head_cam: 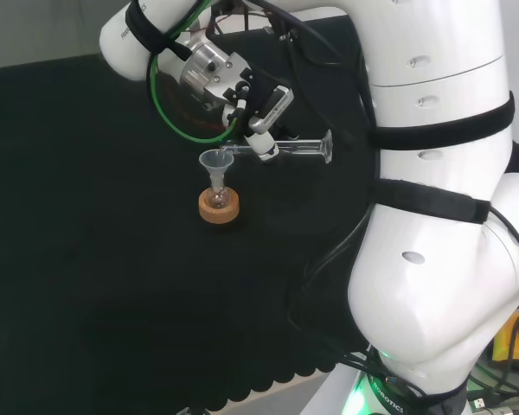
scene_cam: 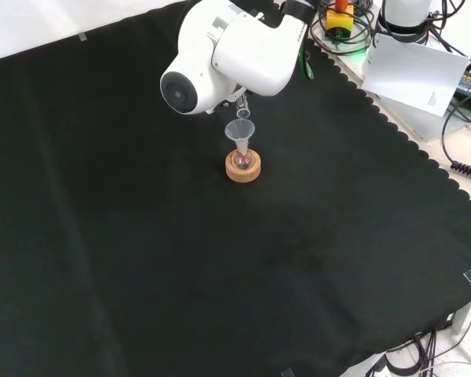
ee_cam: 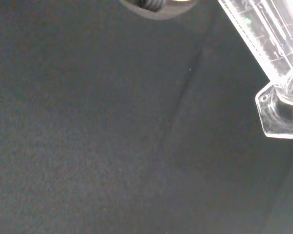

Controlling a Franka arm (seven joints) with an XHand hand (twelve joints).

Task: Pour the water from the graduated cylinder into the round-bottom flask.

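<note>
Curled around the graduated cylinder (head_cam: 285,150), my hand (head_cam: 261,117) held it lying almost level above the table (head_cam: 86,259), fingers closed on the glass near its mouth end. In the head view the cylinder's mouth pointed left, right at the rim of the clear funnel (head_cam: 214,162), and its flat base stuck out to the right, toward my own white links. That funnel sat in the neck of the round-bottom flask (head_cam: 218,198), which rested upright in a cork ring (head_cam: 219,208) on the black cloth.

From the front view the funnel (scene_cam: 239,130) and the flask on its cork ring (scene_cam: 243,168) stood just below and near of my big white link, a little beyond the middle of the table (scene_cam: 141,275).

At my wrist I saw the cylinder's graduated wall (ee_cam: 263,39) running to its hexagonal foot (ee_cam: 278,114), with cloth beyond it. Whether any water remained inside, I could not tell.
</note>
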